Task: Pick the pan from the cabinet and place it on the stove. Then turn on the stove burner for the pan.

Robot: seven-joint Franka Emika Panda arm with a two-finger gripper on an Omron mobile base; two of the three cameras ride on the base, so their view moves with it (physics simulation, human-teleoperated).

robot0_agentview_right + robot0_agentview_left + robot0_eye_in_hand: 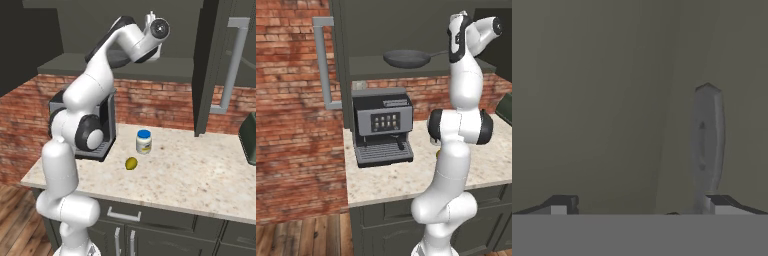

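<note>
The pan (406, 58) lies on the bottom shelf of the open cabinet (368, 30), its thin handle pointing right toward my raised wrist. In the hand view my gripper (641, 207) is open, with nothing between the two dark fingertips (559, 205). The grey end of the pan handle (707, 145) stands just beyond the right fingertip, apart from it, against the cabinet's dark inner wall. In the right base view my arm hides part of the pan on the shelf (170, 67). The stove is out of view.
A coffee machine (383, 127) stands on the counter under the shelf. A white jar with a blue lid (144, 141) and a small yellow-green fruit (131, 163) sit on the countertop (200, 175). The open doors' silver bar handles (323, 60) (232, 65) flank the opening. A dark object (248, 137) sits at the right edge.
</note>
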